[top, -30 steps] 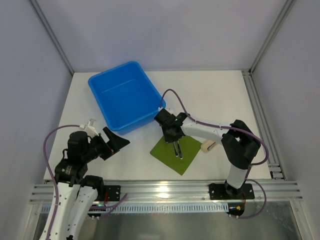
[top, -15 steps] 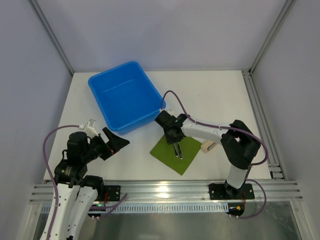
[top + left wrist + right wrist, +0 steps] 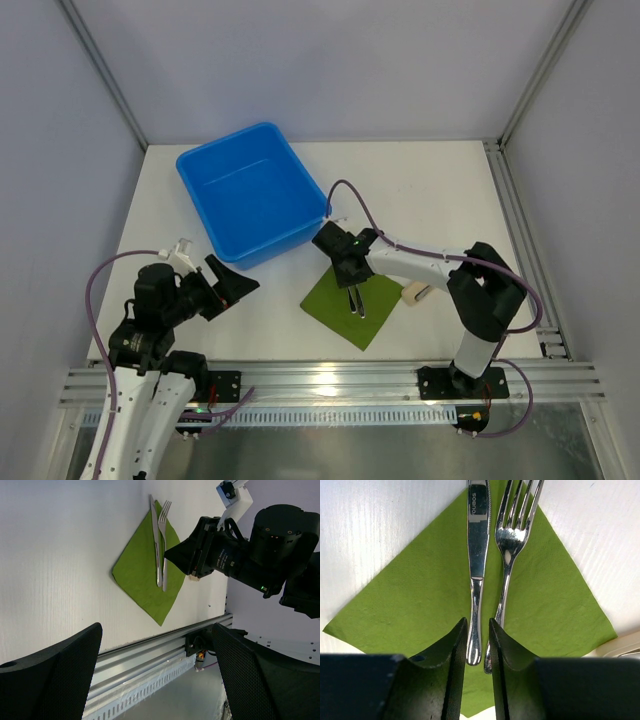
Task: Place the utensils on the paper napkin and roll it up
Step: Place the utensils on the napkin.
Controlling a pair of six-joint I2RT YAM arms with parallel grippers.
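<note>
The knife (image 3: 478, 555) and fork (image 3: 508, 550) lie on the napkin (image 3: 410, 605), their handle ends below the right gripper's (image 3: 477, 624) slightly parted fingers.

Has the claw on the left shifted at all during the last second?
No. The left gripper sits just as far below the blue tub's near corner as before.

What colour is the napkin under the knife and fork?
The napkin is green; right wrist view.

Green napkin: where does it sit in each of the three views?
Top external: green napkin low centre, below the blue bin.
Left wrist: napkin upper centre, seen as a diamond.
Right wrist: napkin fills the middle.
Shared landmark: right gripper over the napkin's middle.
</note>
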